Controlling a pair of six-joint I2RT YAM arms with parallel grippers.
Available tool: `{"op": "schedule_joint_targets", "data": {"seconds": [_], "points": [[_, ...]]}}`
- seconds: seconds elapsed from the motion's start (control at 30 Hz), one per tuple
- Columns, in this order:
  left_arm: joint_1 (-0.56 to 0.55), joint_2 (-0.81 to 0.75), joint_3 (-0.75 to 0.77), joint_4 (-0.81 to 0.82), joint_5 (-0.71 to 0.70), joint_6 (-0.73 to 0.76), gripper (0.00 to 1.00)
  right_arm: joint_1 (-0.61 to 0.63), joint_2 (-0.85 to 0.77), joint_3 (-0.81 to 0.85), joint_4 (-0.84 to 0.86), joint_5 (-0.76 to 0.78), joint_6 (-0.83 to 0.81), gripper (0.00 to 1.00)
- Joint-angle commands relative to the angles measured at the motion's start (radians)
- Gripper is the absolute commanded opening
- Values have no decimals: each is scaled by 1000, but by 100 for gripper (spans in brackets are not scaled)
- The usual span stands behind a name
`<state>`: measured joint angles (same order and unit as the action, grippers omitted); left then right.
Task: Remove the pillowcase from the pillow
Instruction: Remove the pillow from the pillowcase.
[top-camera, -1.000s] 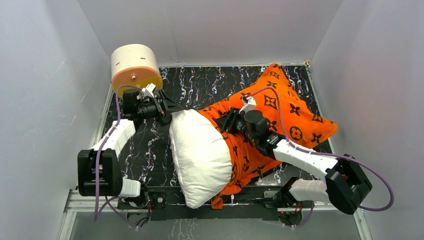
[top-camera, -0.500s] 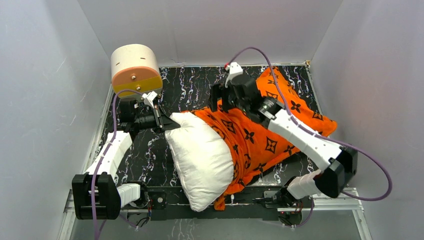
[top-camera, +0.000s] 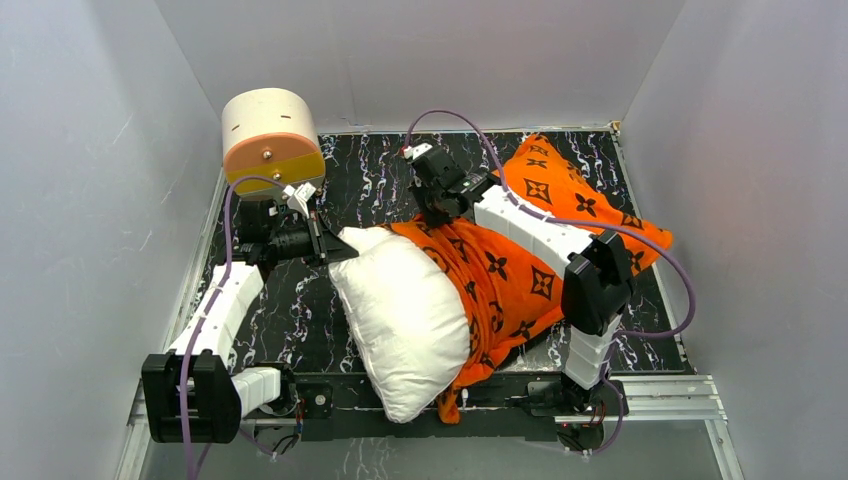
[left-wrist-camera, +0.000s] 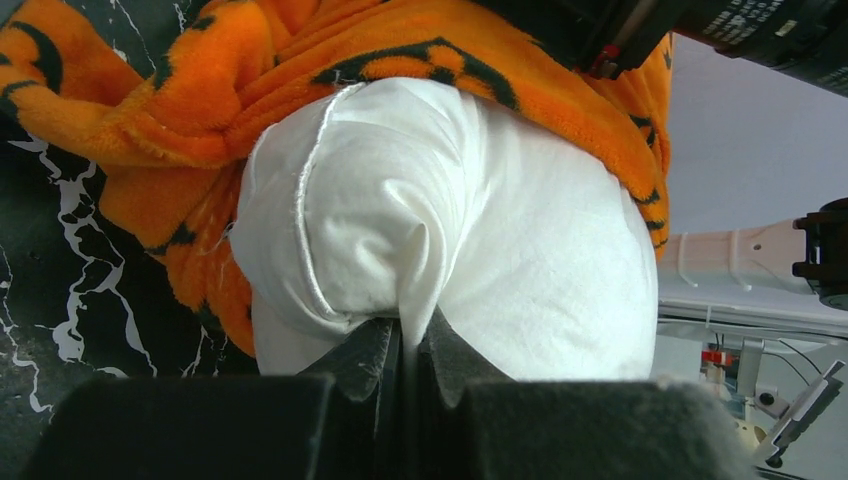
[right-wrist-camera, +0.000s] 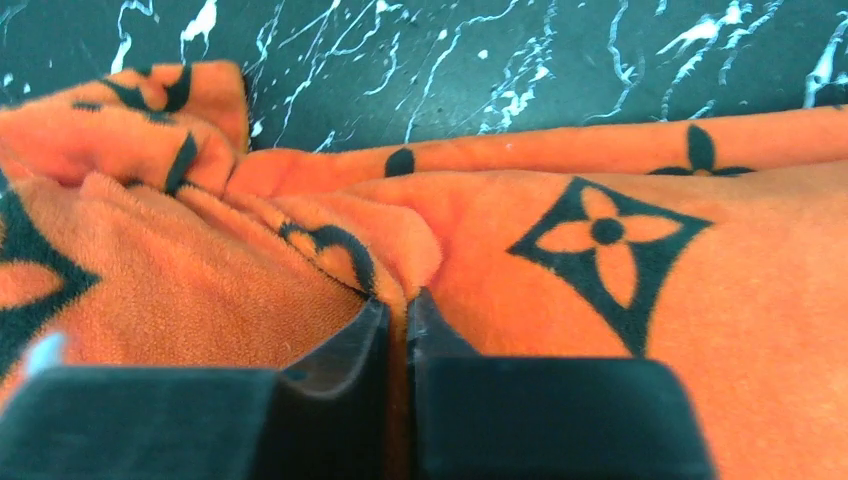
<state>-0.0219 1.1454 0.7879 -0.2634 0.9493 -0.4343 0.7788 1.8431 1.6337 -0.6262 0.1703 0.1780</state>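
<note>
The left hand (left-wrist-camera: 405, 345) has newly clenched the pillow (left-wrist-camera: 480, 230) corner while the relocated right hand (right-wrist-camera: 397, 315) pinches a pillowcase (right-wrist-camera: 650, 330) fold, likely readying a pull-apart.

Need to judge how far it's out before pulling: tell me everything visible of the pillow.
The pillow is plump, plain white, slightly wrinkled fabric with a stitched seam at its edge. It lies on the dark marbled floor, its near end reaching the front edge. Its left part is bare; the rest is inside the orange pillowcase. The left fingers are shut on its far bare corner.
</note>
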Motion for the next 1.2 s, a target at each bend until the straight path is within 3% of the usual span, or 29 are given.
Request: {"op": "schedule_joint_targets", "data": {"seconds": [0.0,0.33,0.53,0.7,0.77,0.9,0.93,1.03,1.17], "points": [[-5,-32,51,-70,-34,28,0,-46,-75,-16,-32,252,-41,2],[-4,-34,107,-174,-259,37,0,-283,-164,-14,76,407,-17,0],[7,-33,104,-249,-463,13,0,-440,-179,22,121,390,63,0],[20,-11,96,-186,-482,-47,0,-475,-195,42,118,296,68,0],[20,13,107,-152,-474,-59,0,-476,-214,29,112,97,59,13],[20,78,165,-133,-466,-50,0,-475,-270,-2,57,-232,87,61],[20,94,180,-127,-465,-49,0,-475,-297,-27,59,-303,91,68],[20,153,234,-107,-467,-52,0,-474,-407,-151,71,-493,97,75],[20,255,339,-93,-467,-81,0,-466,-579,-373,86,-632,142,76]]}}
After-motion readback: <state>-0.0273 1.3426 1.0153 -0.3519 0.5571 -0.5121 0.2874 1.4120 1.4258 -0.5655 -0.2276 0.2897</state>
